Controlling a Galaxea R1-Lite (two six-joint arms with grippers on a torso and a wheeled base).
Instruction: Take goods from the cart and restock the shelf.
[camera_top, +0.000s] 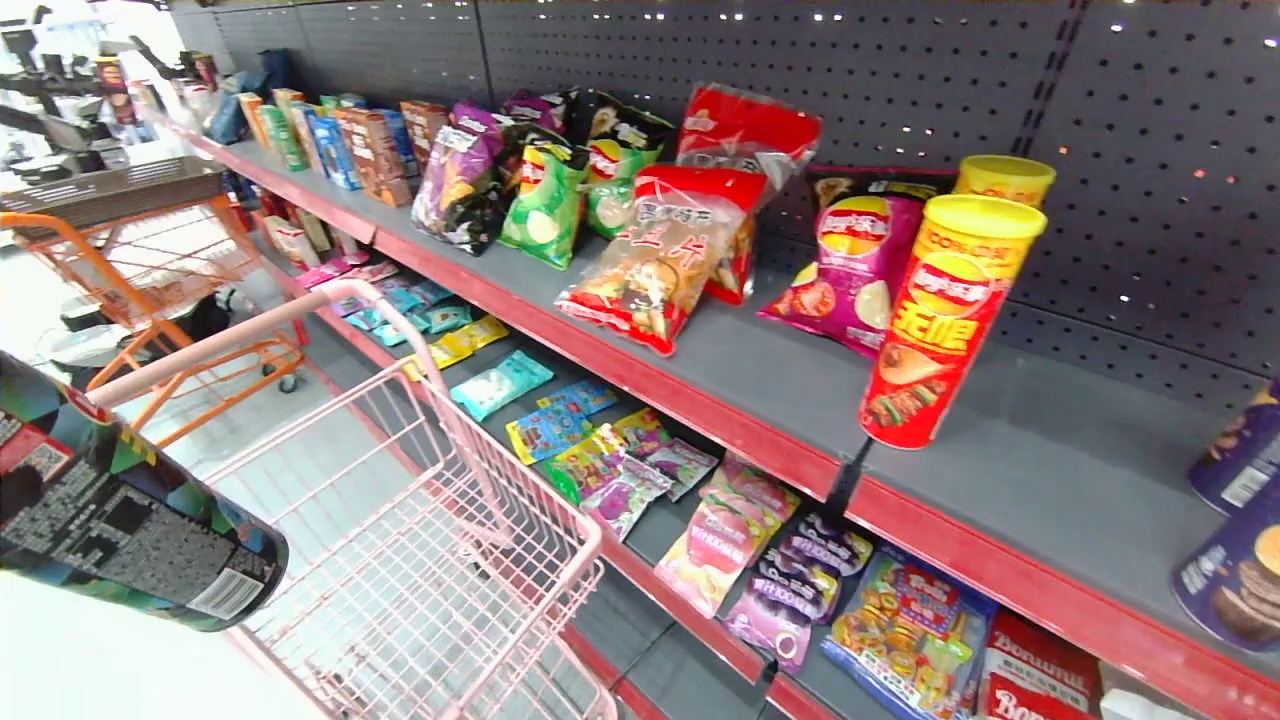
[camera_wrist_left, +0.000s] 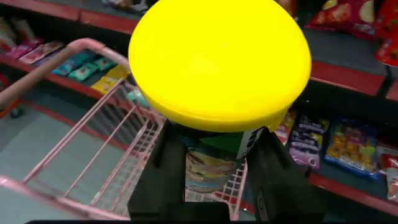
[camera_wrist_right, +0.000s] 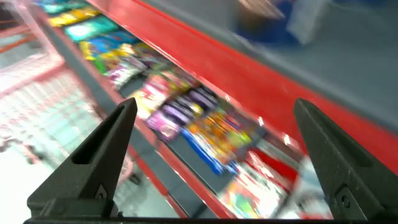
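Left gripper (camera_wrist_left: 217, 155) clamped on cylindrical can (camera_top: 120, 520), smooth yellow lid (camera_wrist_left: 217, 56), over pink wire cart (camera_top: 420, 560); right gripper (camera_wrist_right: 214, 106) apart.

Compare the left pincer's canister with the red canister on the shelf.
The held canister is dark, multicoloured; the red canister red and yellow. The held canister lies tilted in the left pincer over the pink cart; the red canister stands upright on the shelf. Both have yellow lids.

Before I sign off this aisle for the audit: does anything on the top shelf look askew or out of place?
Yes. The red-and-clear snack bag lies slumped forward, its bottom close to the red shelf edge, and the purple chip bag lies tilted back rather than standing. The red canister beside it stands upright.
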